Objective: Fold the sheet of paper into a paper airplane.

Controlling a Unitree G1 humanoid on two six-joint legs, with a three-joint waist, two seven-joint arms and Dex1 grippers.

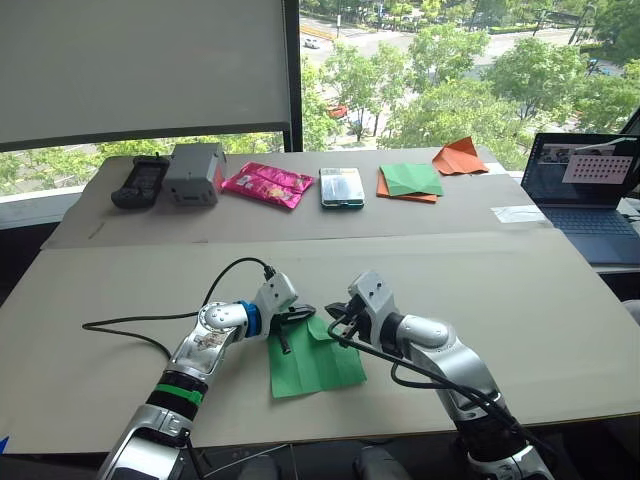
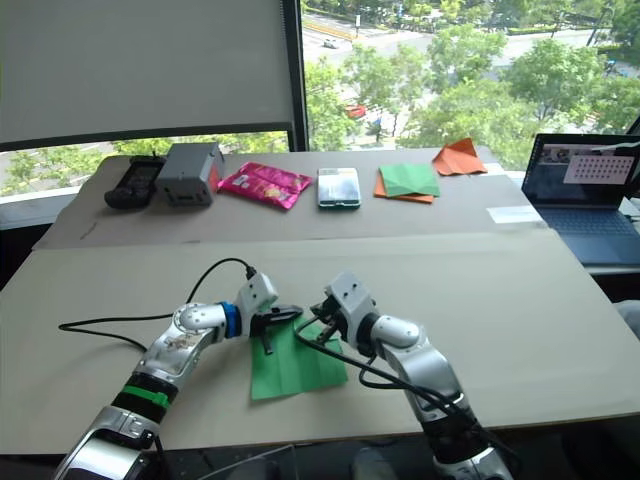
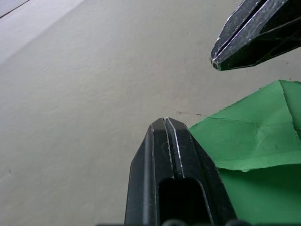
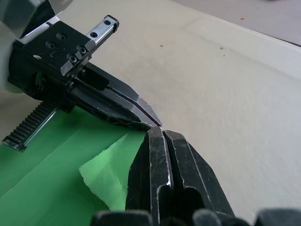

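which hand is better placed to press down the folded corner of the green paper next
Probably the right hand: its shut tip sits right beside the turned-over corner of the sheet of paper. The left hand, also shut, rests just off the paper's edge.

Along the far edge of your counter [image 1: 560, 300], from the frame's upper left to upper right, you have a black handset [image 1: 140, 181], a grey box [image 1: 193, 172], a pink packet [image 1: 267, 184], a clear-lidded plastic case, a green-and-orange paper stack [image 1: 409, 181] and orange folded paper [image 1: 459, 157]. A laptop [image 1: 585, 195] sits open at the right edge.
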